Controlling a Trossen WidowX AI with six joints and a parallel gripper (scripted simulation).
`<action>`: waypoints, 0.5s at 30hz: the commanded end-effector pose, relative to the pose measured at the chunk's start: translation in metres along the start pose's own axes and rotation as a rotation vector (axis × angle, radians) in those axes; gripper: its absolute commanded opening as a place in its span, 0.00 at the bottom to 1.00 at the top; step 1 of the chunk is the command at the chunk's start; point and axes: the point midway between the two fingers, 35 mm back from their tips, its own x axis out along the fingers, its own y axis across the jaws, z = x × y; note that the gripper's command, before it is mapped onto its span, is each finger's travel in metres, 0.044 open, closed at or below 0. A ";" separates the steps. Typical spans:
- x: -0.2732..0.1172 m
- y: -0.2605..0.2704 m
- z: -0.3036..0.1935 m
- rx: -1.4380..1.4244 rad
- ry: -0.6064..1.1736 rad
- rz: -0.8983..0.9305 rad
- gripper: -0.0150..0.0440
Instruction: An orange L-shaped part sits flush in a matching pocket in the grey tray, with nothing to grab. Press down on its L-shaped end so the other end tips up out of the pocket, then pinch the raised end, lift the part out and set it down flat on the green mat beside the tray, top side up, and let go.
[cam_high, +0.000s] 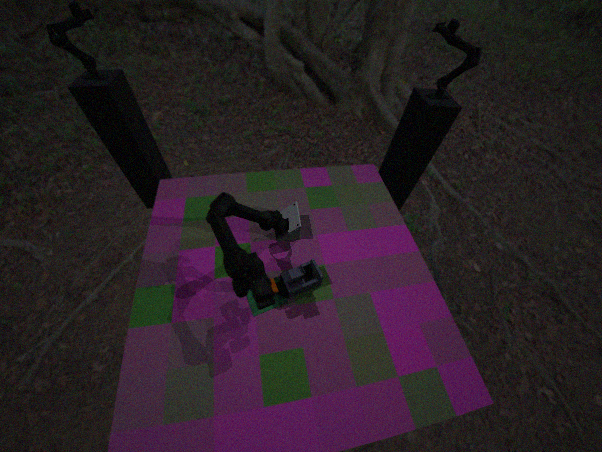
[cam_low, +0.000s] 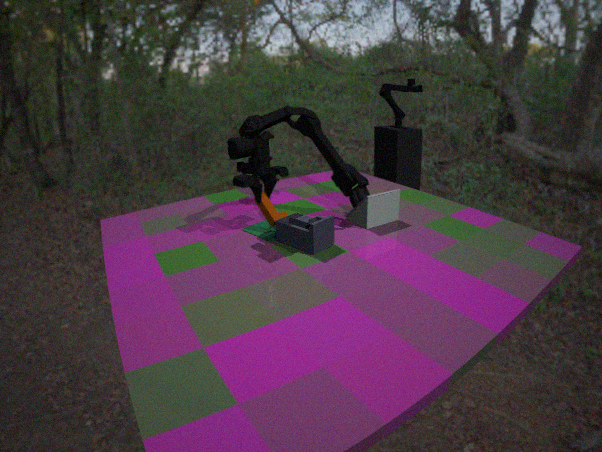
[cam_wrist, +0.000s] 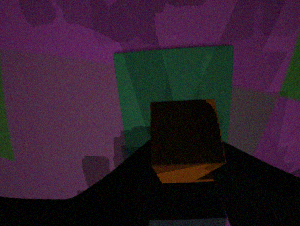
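Note:
The orange L-shaped part (cam_high: 274, 285) (cam_low: 270, 210) (cam_wrist: 187, 175) is out of the grey tray (cam_high: 302, 287) (cam_low: 296, 237) (cam_wrist: 187, 222). My gripper (cam_low: 262, 195) is shut on its upper end. The part hangs steeply tilted, its L-shaped end lowest, close beside the tray wall and over the tray-side part of the green mat (cam_high: 256, 306) (cam_low: 255, 230) (cam_wrist: 140, 75). Whether the lower end touches the mat or the tray cannot be told. The tray's pocket is empty. In the wrist view the part hides some of the mat.
A pale upright panel (cam_high: 293, 216) (cam_low: 384, 209) stands by the arm's base, behind the tray. The tray borders the mat on one side. Two dark pedestals (cam_high: 120, 120) (cam_high: 420, 130) with arms stand beyond the checkered table (cam_high: 365, 330) (cam_low: 320, 380).

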 end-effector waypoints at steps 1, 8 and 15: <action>0.007 -0.001 0.000 -0.006 -0.004 -0.005 0.25; 0.018 -0.002 0.000 -0.005 -0.004 -0.005 0.25; 0.020 -0.002 0.000 -0.005 -0.004 -0.006 0.25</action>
